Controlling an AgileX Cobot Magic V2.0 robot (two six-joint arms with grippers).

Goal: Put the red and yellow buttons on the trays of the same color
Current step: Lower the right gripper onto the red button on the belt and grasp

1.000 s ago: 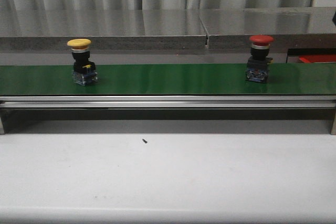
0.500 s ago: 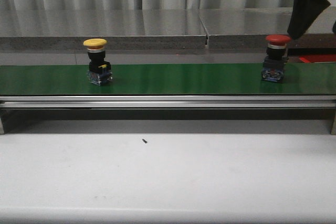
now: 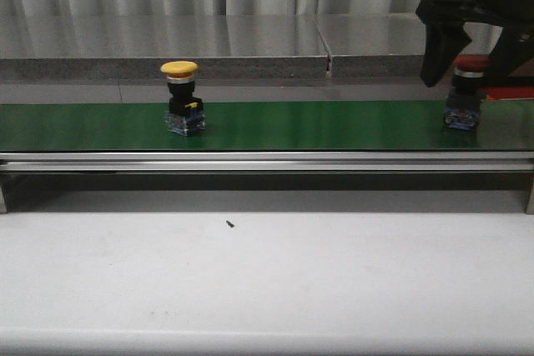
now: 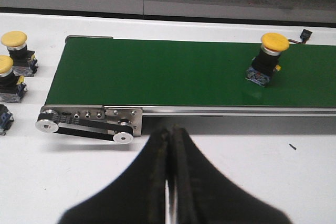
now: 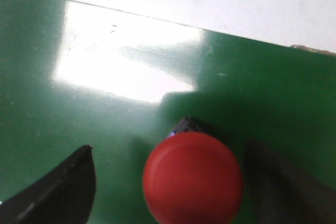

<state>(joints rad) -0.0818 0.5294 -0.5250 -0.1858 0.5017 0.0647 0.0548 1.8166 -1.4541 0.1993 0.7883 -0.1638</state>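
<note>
White surface (image 3: 267,281) runs across the foreground; long green belt (image 3: 267,125) sits on it, raised on a metal frame.

Right arm's fingers (image 3: 480,43) hang over the belt, spread wide. Red button (image 3: 470,62) stands upright on the belt between them; neither finger touches it. Right wrist view: domed red cap (image 5: 193,179) sits in the gap, dark fingertips (image 5: 63,187) well clear on both sides, belt visible between cap and each tip.

Red tray (image 3: 509,92): only a strip of it shows behind the belt, just beyond the right fingers.

Left arm's fingers (image 4: 169,182) pressed together, nothing between them, above the white surface short of the belt's roller end. Yellow button (image 3: 180,67) upright on the belt, well apart from the left fingers and far from the right ones.

Two more yellow buttons (image 4: 13,39) stand on the surface off the belt's end.

Tiny black speck (image 3: 229,224) on the surface in front of the belt.
</note>
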